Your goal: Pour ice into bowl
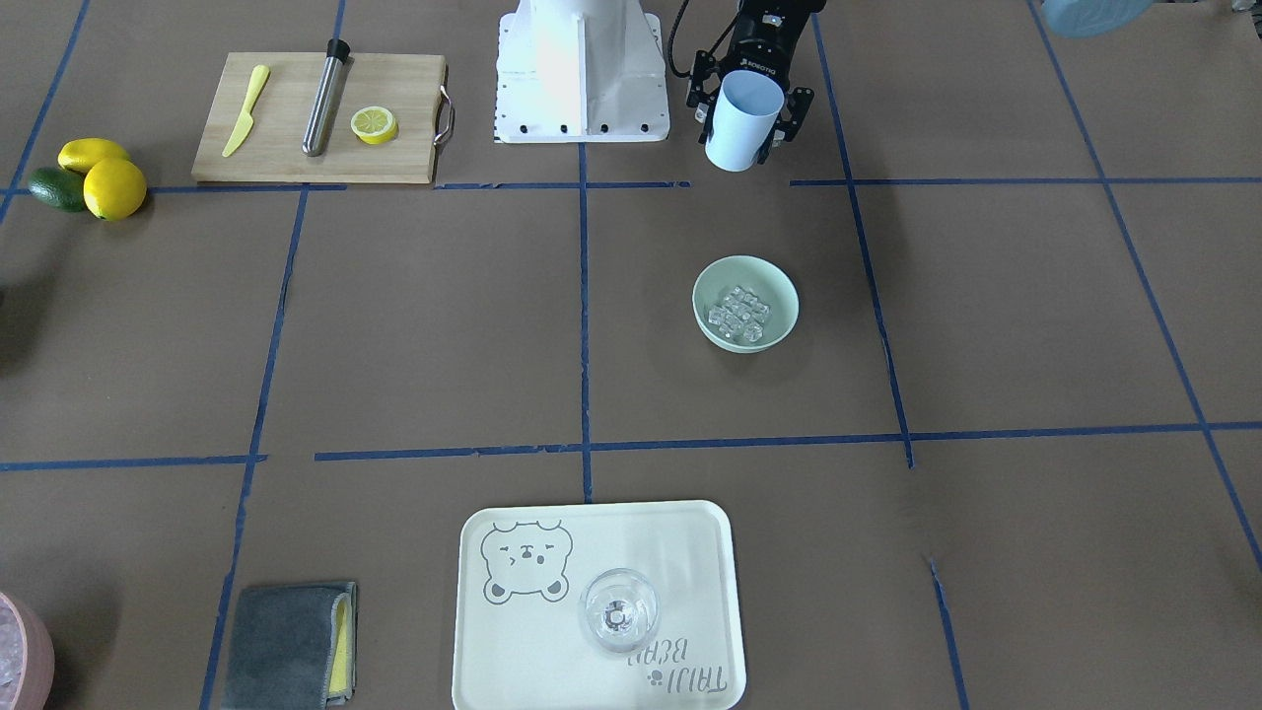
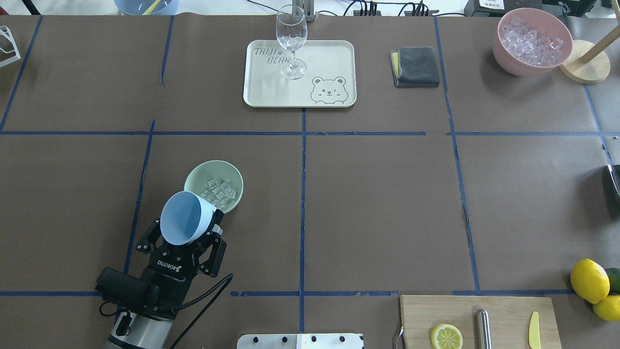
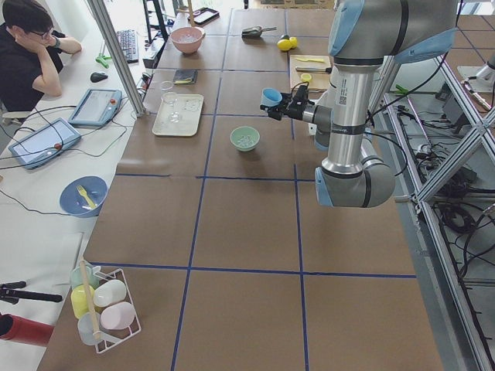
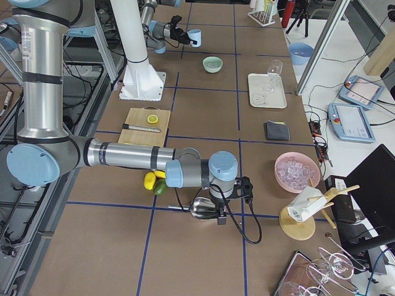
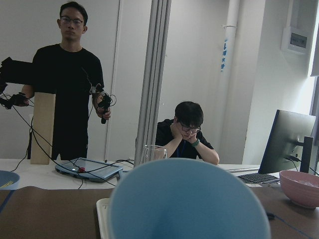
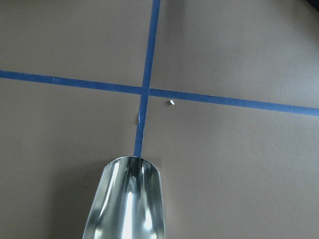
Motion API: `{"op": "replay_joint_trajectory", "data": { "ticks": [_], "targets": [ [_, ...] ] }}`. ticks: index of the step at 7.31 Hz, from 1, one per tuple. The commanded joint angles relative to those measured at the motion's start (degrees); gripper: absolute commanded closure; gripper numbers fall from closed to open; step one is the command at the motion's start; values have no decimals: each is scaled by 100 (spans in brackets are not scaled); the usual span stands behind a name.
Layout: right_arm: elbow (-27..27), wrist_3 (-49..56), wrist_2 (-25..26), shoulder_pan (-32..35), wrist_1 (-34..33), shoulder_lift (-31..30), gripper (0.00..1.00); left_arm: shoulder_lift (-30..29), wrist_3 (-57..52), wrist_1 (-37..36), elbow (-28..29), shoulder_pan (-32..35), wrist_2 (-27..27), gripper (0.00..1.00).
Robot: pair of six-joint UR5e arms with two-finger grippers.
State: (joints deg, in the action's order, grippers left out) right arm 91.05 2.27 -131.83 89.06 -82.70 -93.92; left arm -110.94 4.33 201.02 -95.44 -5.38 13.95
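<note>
The ice point(image 2: 220, 190) lies in the mint-green bowl point(image 2: 193, 174), a small heap of clear cubes gathered in the bottom. The bowl stands on the brown surface point(image 2: 368, 203), just ahead of the left claw point(image 2: 186, 237). That claw is closed around the lower body of the light blue cup point(image 2: 186, 218). It holds the cup clear of the surface and tipped, with the mouth turned up. No cubes show inside the cup, so the pour looks to be done.

The cubes are likely hard, slick and light. They would probably skitter and bounce rather than drop dead, so a low, slow tip over the middle of the bowl would suit them better than a toss. They are too small and glassy to pinch one by one, so the cup is the sensible way to carry them.

The cup looks thin-walled and tapered. A firm hold low on the body, as here, seems right, since a hard squeeze near the rim could bend it. The bowl looks light and matte and may slide if the cup knocks its rim.

The right claw point(image 4: 213, 206) sits far off by a metal scoop point(image 6: 127, 199) — its jaws stand wide open.
</note>
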Motion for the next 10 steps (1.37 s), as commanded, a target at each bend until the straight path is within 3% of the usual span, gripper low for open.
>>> {"op": "replay_joint_trajectory", "data": {
  "ticks": [1,2,4,5,7,8,10],
  "targets": [
    [9,10,0,6,-1,-21,0,272,-2,-19,-1,-33,-33,100],
    [9,19,0,6,8,-21,0,501,-20,-10,-18,-33,429,100],
    [18,19,0,14,8,-21,0,1823,-20,25,-568,54,1589,100],
    [27,27,0,15,8,-21,0,2709,-11,25,-998,307,2177,100],
    [27,27,0,15,8,-21,0,3532,85,165,-1029,1202,3609,100],
    [35,27,0,15,8,-21,0,3674,721,157,-933,1563,4015,100],
    [44,19,0,32,8,-12,0,4008,1977,-314,-801,2003,4046,100]
  ]
}}
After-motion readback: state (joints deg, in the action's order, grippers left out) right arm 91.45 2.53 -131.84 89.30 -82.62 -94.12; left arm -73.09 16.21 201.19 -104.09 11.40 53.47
